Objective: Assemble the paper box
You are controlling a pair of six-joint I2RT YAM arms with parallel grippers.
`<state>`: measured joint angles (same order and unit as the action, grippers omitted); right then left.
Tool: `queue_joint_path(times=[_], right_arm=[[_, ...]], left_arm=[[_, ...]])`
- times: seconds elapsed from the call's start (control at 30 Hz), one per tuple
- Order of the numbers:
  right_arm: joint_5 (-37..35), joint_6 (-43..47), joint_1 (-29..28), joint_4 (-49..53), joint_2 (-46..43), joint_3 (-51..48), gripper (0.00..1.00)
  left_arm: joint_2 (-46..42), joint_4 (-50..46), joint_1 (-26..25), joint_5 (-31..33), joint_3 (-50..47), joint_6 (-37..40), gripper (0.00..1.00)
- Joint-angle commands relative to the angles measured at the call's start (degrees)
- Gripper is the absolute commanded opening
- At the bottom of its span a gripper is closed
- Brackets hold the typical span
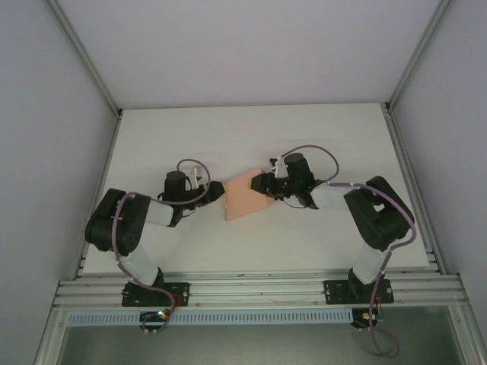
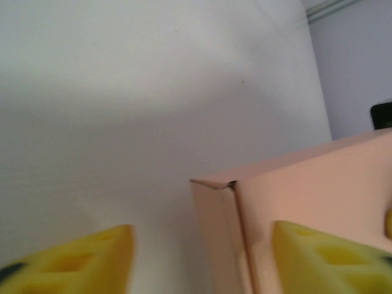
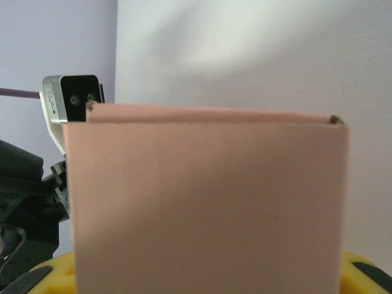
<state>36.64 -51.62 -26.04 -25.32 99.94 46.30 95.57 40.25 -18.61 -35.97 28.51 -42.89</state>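
Note:
The salmon-pink paper box (image 1: 245,196) sits at the middle of the white table (image 1: 319,137), between my two grippers. My left gripper (image 1: 218,190) is at its left edge. In the left wrist view the yellow fingers (image 2: 73,260) stand wide apart, with the box's upright corner (image 2: 214,208) between them and the left finger clear of the card. My right gripper (image 1: 264,185) is at the box's right end. In the right wrist view a box wall (image 3: 205,196) spans the whole gap, and the yellow fingertips (image 3: 52,275) meet it on both sides.
White walls and metal rails enclose the table on three sides. The left arm's wrist camera (image 3: 70,104) shows just past the box's far top edge. Bare tabletop lies behind the box (image 2: 153,92).

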Motion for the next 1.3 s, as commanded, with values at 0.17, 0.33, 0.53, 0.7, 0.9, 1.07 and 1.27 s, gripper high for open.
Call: queue_joint_path(times=[0.17, 0.33, 0.53, 0.7, 0.9, 1.07, 1.27], right_arm=[[-3.2, -8.2, 4.2, 12.2, -10.6, -1.8, 0.41], [2.1, -9.8, 7.7, 34.2, -12.1, 4.9, 0.41], [10.5, -11.5, 9.0, 44.9, -11.8, 10.1, 0.42], [14.4, -16.0, 9.2, 46.8, -12.7, 11.4, 0.42], [14.9, -13.1, 9.3, 53.9, -14.4, 13.3, 0.43], [15.5, -12.7, 9.3, 55.3, -15.3, 12.5, 0.47], [16.1, -14.5, 9.3, 53.1, -16.5, 10.7, 0.50]], left_arm=[[-21.2, -32.1, -16.3, 28.6, 9.6, 33.1, 1.00], [-27.2, -30.4, -30.4, 40.5, 7.2, 56.7, 1.00], [-24.5, -31.5, -38.7, 44.8, 9.1, 69.7, 1.00], [-20.0, -32.5, -40.5, 46.7, 11.6, 71.9, 1.00], [-18.3, -30.7, -41.3, 52.3, 12.3, 72.1, 0.96], [-19.2, -29.0, -41.7, 50.7, 11.6, 72.4, 0.78], [-19.3, -26.1, -41.7, 49.1, 10.8, 73.1, 0.65]])
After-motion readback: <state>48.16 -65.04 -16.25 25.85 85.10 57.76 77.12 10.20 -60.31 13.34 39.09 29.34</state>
